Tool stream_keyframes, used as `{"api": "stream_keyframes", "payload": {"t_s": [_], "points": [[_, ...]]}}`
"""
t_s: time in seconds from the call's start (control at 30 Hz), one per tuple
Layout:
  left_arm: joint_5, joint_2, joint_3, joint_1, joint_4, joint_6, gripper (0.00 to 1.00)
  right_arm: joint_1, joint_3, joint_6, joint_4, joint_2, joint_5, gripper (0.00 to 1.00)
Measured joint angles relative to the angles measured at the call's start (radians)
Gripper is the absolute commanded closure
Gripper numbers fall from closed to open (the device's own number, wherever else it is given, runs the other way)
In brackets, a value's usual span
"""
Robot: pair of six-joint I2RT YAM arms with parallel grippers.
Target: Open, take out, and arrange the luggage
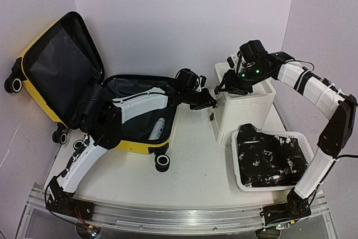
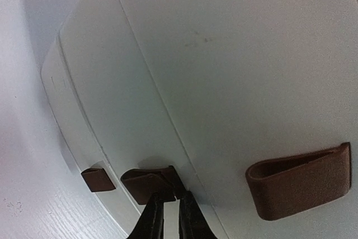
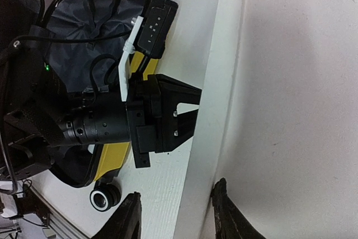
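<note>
Yellow luggage (image 1: 56,76) laid open at left of table (image 1: 196,177), lid raised toward left wall; left arm stretched across it to white drawer cabinet (image 1: 246,104) — left hand (image 2: 169,197) almost closed, tips at brown drawer pull (image 2: 146,184), grip not determinable; right hand (image 3: 178,216) held apart astride cabinet's top edge — nothing gripped.

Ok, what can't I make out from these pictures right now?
- Top view: the left arm covers most of the lower half of the luggage; contents mostly hidden.
- Left wrist view: the left hand is cut by the bottom edge; grip on the middle brown tab unclear.
- Top view: drawer fronts of the cabinet are foreshortened; open or shut unclear.
</note>
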Motion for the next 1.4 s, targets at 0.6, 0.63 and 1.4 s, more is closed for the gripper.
{"api": "stream_keyframes", "payload": {"t_s": [0.6,0.63,1.4], "points": [[-0.142,-0.296,-0.487,-0.032,0.033,0.418,0.3,0.13,0.132,-0.049,-0.153,0.091,0.48,1.0],[-0.132,-0.298,-0.487,-0.032,0.049,0.455,0.3,0.122,0.135,-0.057,-0.156,0.091,0.46,1.0],[-0.022,-0.135,-0.602,-0.029,0.508,0.862,0.37,-0.051,0.182,-0.108,-0.23,0.083,0.026,1.0]]}}
